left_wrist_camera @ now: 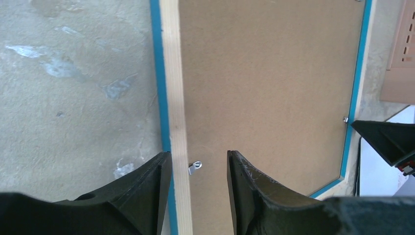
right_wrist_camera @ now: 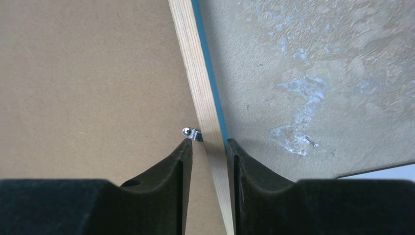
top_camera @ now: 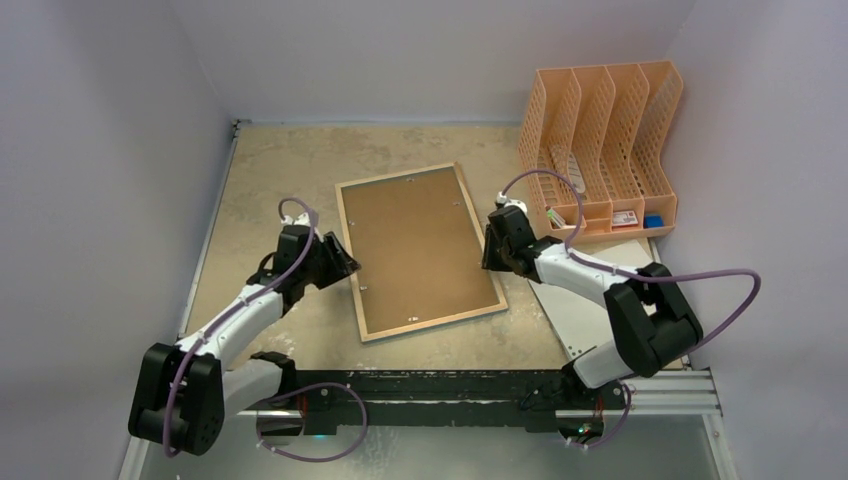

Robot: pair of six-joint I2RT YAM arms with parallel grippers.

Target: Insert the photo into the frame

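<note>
- Two robot arms close in on the frame, which lies face down in the middle of the table, pale wood rear upward and a thin cyan lip showing along its edges.
- A plain brown backing board fills the frame's rear. The photo is nowhere in view, and whether it lies beneath the board cannot be told.
- The left gripper hangs over the frame's left rail, jaws well apart, with a small metal tab sitting between them, untouched.
- The right gripper straddles the opposite rail, jaws apart but narrower. One finger is tight against the cyan edge, and a gap on the board side leaves the rail unclamped. A second tab sits just past the inner fingertip.
- Judged from this, the step in hand is working the retaining tabs, either to free the board or to lock it.
- The next move likely calls for a fine nudge of each tab with a fingertip, low and sideways, without shoving the light frame across the table.
</note>
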